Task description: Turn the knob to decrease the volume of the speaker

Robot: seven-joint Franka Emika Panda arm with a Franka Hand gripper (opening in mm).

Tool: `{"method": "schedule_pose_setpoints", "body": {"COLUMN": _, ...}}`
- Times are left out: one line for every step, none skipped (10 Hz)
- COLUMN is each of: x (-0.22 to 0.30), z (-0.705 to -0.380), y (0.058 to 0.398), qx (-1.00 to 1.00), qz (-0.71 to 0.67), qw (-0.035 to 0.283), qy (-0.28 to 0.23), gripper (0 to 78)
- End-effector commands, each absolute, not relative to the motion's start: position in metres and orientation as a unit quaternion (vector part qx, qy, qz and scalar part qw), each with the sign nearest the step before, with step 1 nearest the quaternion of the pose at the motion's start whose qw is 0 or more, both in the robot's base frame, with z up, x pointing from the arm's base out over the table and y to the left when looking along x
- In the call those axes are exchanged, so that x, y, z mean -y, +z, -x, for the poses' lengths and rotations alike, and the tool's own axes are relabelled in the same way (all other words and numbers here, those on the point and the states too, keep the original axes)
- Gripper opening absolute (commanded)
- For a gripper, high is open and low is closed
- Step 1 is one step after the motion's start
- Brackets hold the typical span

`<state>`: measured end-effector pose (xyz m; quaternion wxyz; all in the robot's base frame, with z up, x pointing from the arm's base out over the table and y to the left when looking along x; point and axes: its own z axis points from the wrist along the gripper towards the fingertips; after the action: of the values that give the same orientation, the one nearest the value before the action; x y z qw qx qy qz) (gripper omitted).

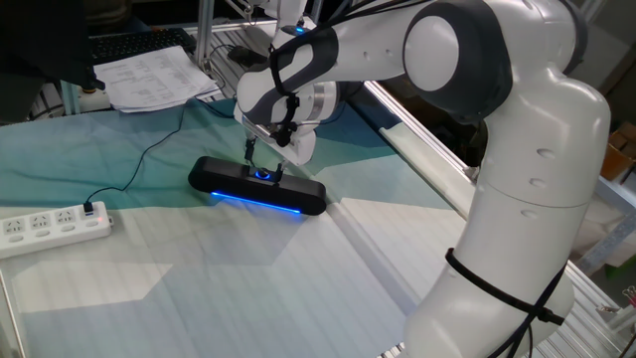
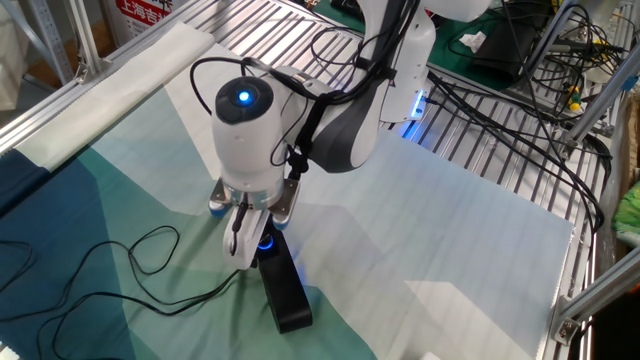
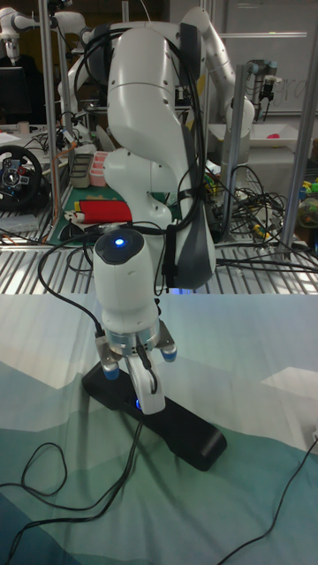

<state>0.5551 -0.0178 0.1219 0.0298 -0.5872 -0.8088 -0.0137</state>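
End effector [image 1: 265, 165]: we see its fingers straddling the knob [image 1: 263, 175], not closed on it.
Risk: we could slip and drag the speaker [image 1: 256, 187].

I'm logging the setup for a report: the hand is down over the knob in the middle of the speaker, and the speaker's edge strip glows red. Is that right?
Not quite: the strip along the speaker glows blue, not red, as one fixed view shows. The rest holds: the hand is down over the knob in the middle of the bar.

Three fixed cameras share the speaker [image 1: 256, 187] from different sides.
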Motion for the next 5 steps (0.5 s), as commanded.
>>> {"method": "schedule_pose_setpoints", "body": {"x": 0.0176, "z": -0.5569, "y": 0.1211, "qx": 0.809, "qz": 0.587, "qw": 0.029, "qy": -0.010, "gripper": 77.5}}
{"method": "schedule_pose_setpoints", "body": {"x": 0.0175, "z": -0.5570, "y": 0.1204, "qx": 0.810, "qz": 0.586, "qw": 0.029, "qy": -0.012, "gripper": 77.5}}
{"method": "schedule_pose_setpoints", "body": {"x": 0.0175, "z": -0.5570, "y": 0.1199, "qx": 0.810, "qz": 0.585, "qw": 0.030, "qy": -0.012, "gripper": 77.5}}
{"method": "schedule_pose_setpoints", "body": {"x": 0.0175, "z": -0.5571, "y": 0.1197, "qx": 0.810, "qz": 0.585, "qw": 0.029, "qy": -0.012, "gripper": 77.5}}
{"method": "schedule_pose_setpoints", "body": {"x": 0.0174, "z": -0.5571, "y": 0.1195, "qx": 0.811, "qz": 0.584, "qw": 0.030, "qy": -0.013, "gripper": 77.5}}
